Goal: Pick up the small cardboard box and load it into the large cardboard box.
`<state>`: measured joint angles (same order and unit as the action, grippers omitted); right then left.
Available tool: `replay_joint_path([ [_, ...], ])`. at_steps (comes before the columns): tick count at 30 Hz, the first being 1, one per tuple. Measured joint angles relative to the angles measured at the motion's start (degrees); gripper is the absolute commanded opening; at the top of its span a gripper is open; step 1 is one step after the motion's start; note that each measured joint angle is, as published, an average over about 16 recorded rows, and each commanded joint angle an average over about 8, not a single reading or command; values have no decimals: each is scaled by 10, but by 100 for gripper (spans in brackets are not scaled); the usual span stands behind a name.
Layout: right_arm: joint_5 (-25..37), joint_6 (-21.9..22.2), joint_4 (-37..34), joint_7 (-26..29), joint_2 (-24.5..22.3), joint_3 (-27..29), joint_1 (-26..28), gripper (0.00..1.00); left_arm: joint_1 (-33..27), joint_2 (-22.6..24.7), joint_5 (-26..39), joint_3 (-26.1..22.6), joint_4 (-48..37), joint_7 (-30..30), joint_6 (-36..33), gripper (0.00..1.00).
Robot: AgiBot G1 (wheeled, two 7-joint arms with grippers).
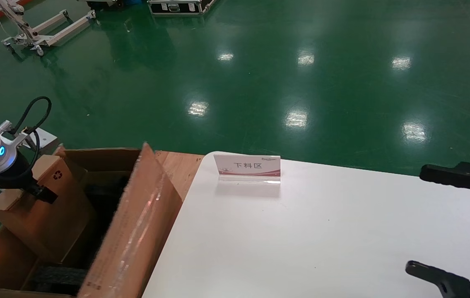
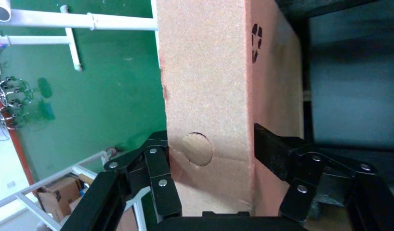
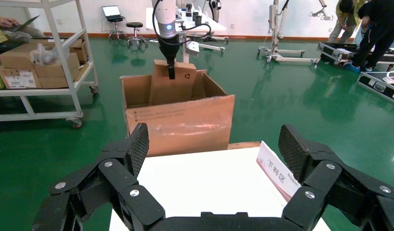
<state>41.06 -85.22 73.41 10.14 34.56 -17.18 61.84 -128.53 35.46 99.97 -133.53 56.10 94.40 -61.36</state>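
Cardboard small box (image 1: 40, 207) between left gripper's fingers, partly inside large carton (image 1: 135, 231), being released. Right gripper (image 3: 214, 159) agape, idle over white table.

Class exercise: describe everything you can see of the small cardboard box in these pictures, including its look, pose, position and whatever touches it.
The small cardboard box is plain brown cardboard with a dark recycling symbol on one face and a round punched hole on another. The left claw is opening on it, one finger on each of two opposite faces. It is tilted, its lower part down inside the large cardboard box, above the black foam. Whether it touches the foam cannot be told.
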Motion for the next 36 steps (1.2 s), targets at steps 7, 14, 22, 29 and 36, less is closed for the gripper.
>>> replay_joint_path([
  [7,0,0,0,0,0,0,0,100,0,0,1,0,0,0,0,100],
  [14,0,0,0,0,0,0,0,100,-9,3,4,2,10,-5,0,100],
  [22,0,0,0,0,0,0,0,100,-51,-1,19,14,60,-14,7,100],
  [29,0,0,0,0,0,0,0,100,-105,-23,37,35,131,-27,42,100],
  [36,0,0,-1,0,0,-1,0,100,-143,-53,44,63,188,-57,113,100],
])
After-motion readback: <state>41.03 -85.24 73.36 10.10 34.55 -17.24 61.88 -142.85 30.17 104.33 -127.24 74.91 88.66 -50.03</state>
